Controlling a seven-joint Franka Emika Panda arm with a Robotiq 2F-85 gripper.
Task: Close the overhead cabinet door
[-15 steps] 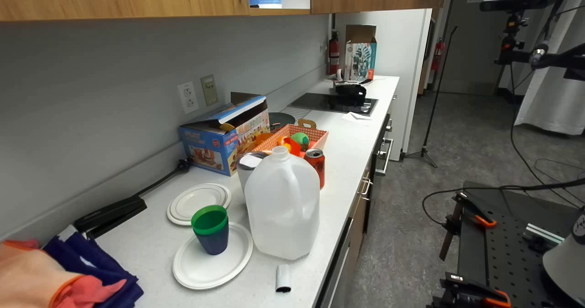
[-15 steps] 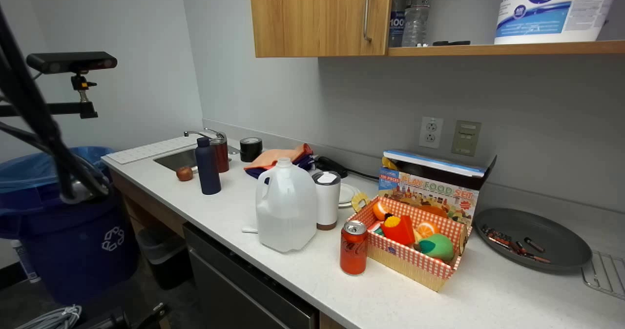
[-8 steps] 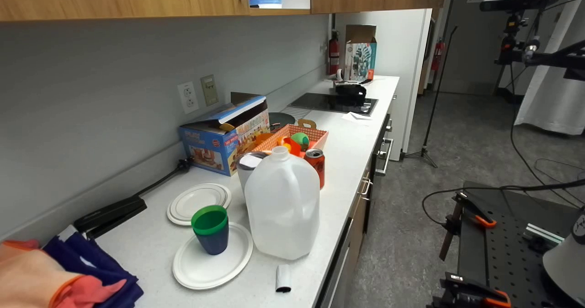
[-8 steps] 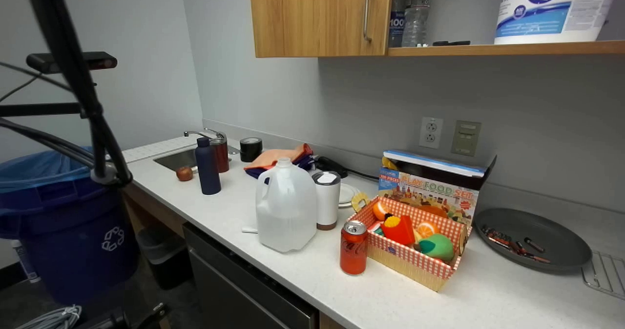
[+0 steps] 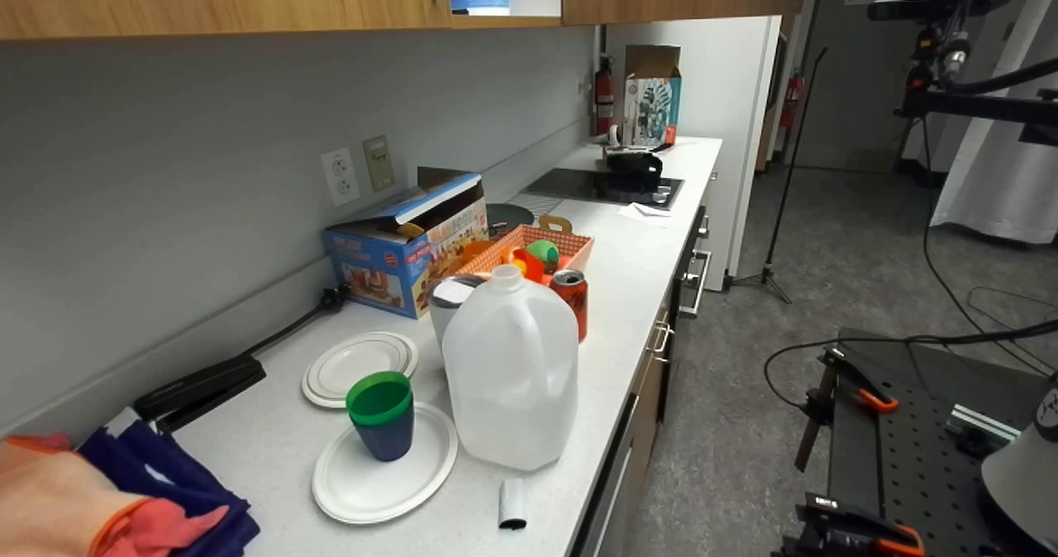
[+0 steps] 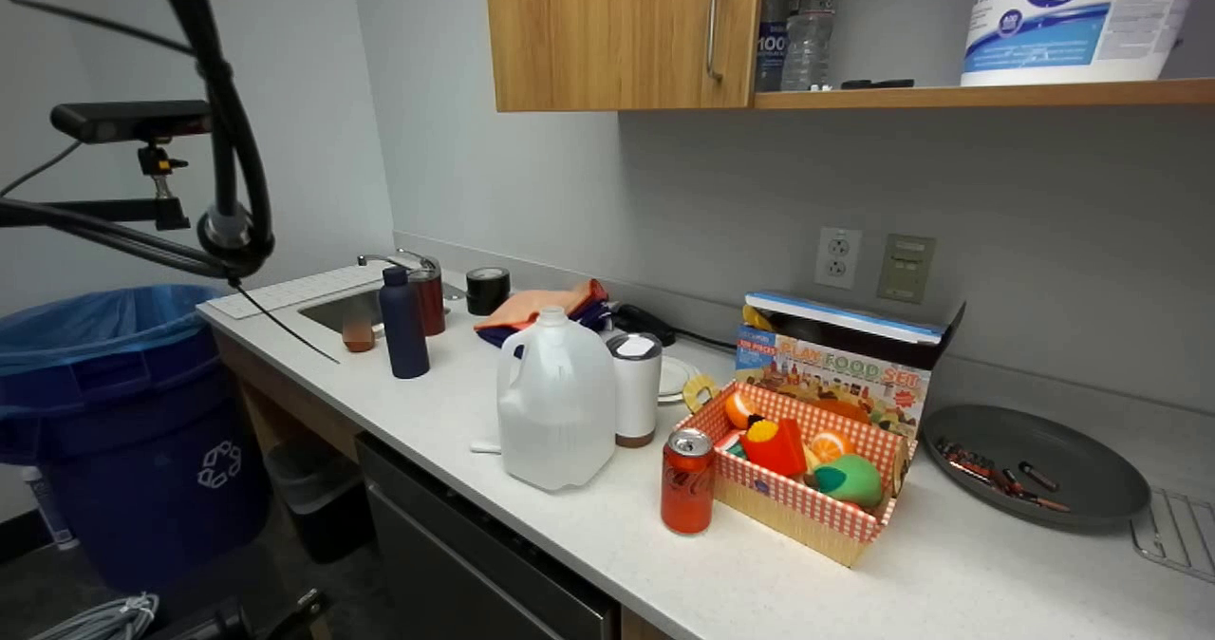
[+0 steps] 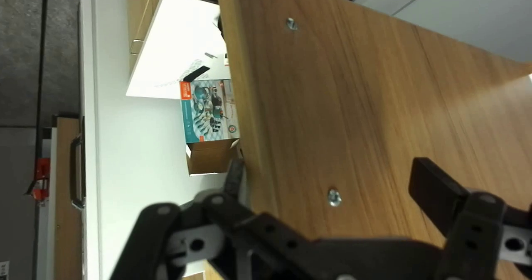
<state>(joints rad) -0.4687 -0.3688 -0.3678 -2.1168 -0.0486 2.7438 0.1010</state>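
A: State of the gripper (image 7: 328,178)?
B: Jaws wide apart, with an edge of the door (image 7: 353,105) showing between them; contact, cannot tell.
A: Where is the door?
B: Overhead, swung out from the cabinet (image 6: 987,96).
A: Surface and room?
B: The counter (image 6: 949,578) carries a jug (image 6: 557,412), can (image 6: 688,488) and basket (image 6: 788,517); a fridge (image 5: 727,86) stands at its far end.

Brown wood-grained door (image 7: 361,118), black fingers (image 7: 434,192)
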